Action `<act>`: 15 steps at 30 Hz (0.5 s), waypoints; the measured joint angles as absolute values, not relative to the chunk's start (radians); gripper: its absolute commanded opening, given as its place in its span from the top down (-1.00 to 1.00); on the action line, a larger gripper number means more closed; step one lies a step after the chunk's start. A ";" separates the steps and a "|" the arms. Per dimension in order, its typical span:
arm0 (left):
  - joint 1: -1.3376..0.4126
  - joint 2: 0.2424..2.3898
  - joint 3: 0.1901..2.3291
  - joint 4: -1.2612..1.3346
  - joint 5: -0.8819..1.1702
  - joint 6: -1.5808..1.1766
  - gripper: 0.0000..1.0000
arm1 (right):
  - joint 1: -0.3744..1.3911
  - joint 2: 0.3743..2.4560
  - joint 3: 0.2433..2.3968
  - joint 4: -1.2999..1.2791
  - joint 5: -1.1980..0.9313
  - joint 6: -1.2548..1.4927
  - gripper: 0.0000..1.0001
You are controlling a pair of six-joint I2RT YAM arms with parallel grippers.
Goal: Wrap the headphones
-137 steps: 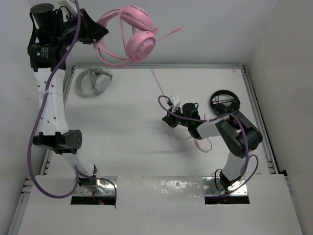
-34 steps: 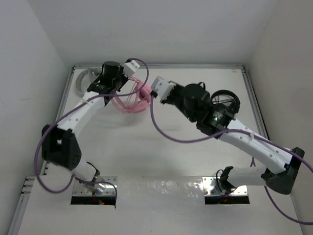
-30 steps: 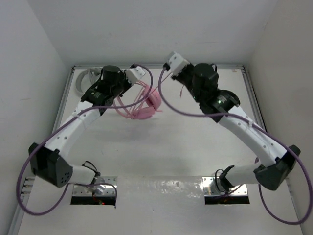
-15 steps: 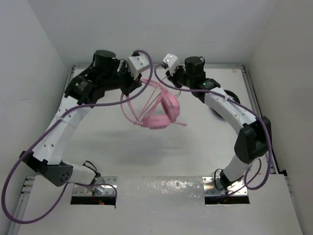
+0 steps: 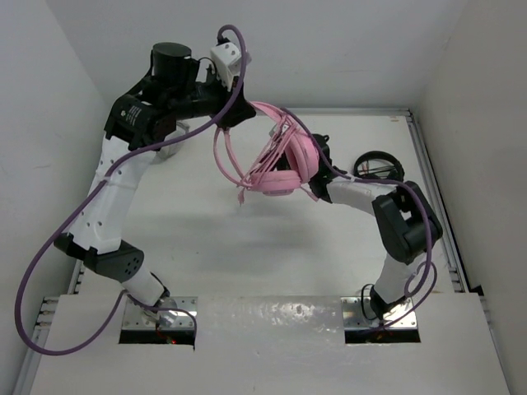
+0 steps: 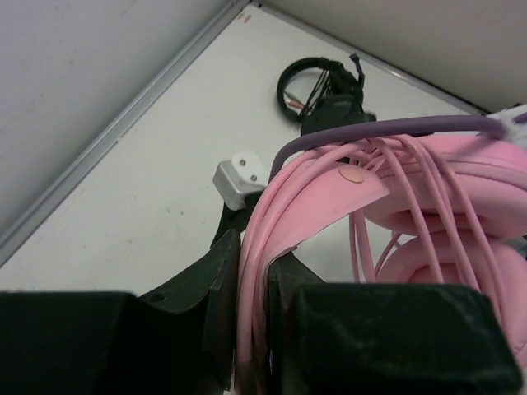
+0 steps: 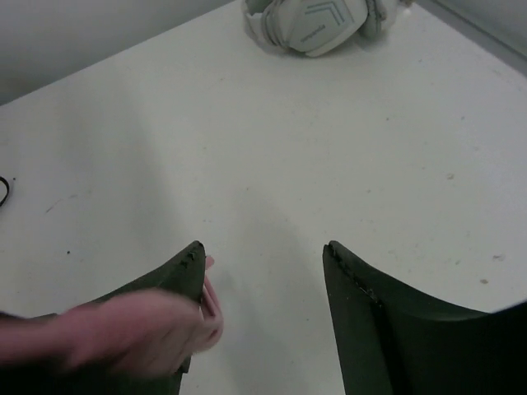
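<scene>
**Left gripper** (image 6: 251, 276): the jaws are pressed together on the pink headband of the headphones (image 5: 284, 164), pinching it. The raised left arm holds the headphones in the air above the table (image 7: 247, 123). Several strands of the thin pink cable (image 6: 359, 239) run across the headband and the earcups.

**Right gripper** (image 7: 263, 251): the jaws are spread with only bare table showing between them. A blurred pink shape lies against one finger. In the top view the headphones largely hide this gripper.

**Other items:** the black headphones (image 6: 282, 85) and the grey-white headphones (image 7: 309, 25) lie on the table, well apart.
</scene>
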State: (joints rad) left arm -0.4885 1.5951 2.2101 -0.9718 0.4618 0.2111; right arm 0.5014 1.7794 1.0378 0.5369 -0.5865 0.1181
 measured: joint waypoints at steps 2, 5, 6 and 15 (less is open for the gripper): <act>-0.488 1.600 2.240 -0.975 0.465 0.204 1.00 | 0.501 1.802 1.008 0.594 -0.585 0.164 -0.20; -0.488 1.600 2.270 -0.974 0.469 0.191 1.00 | 0.500 1.832 0.977 0.665 -0.575 0.224 -0.17; -0.489 1.599 2.276 -0.969 0.473 0.182 1.00 | 0.499 1.840 0.963 0.693 -0.571 0.250 -0.13; -0.482 1.591 2.292 -0.961 0.476 0.130 1.00 | 0.474 1.868 0.825 1.006 -0.491 0.478 1.00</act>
